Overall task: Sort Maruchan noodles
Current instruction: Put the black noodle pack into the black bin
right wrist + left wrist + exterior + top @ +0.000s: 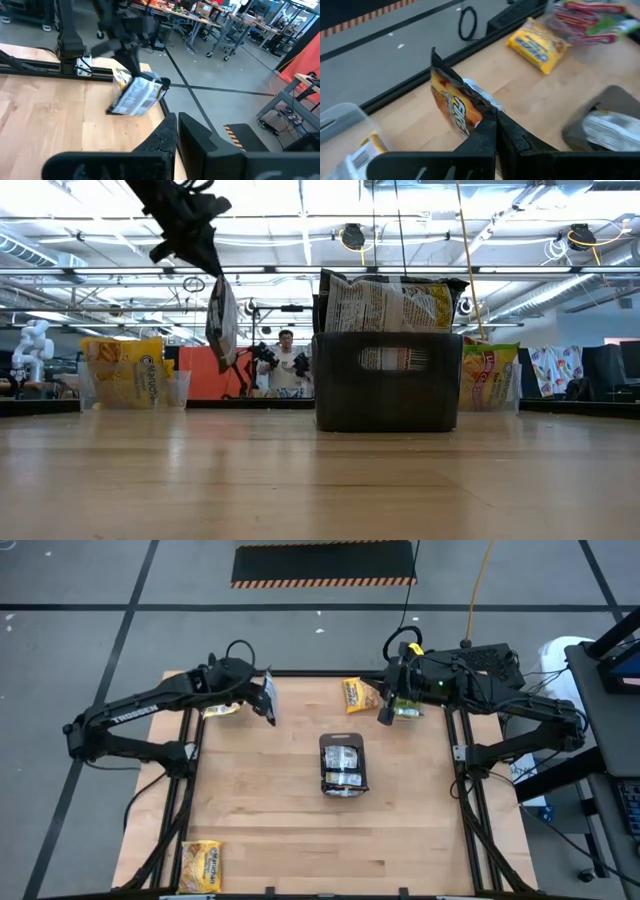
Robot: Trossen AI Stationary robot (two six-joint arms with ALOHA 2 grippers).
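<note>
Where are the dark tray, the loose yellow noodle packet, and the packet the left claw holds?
dark tray (343,785): high view, its near rim.
yellow noodle packet (357,693): high view, middle of wrapper.
held packet (451,100): left wrist view, its printed face above the left claw (495,117).

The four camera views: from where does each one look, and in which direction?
High view: overhead, straight down; both arms, dark tray.
Low view: table height, across the table; left gripper holds a noodle packet.
Left wrist view: on the left arm, past its shut fingers pinching that packet.
Right wrist view: on the right arm, toward the left arm.
All four share the packet.
</note>
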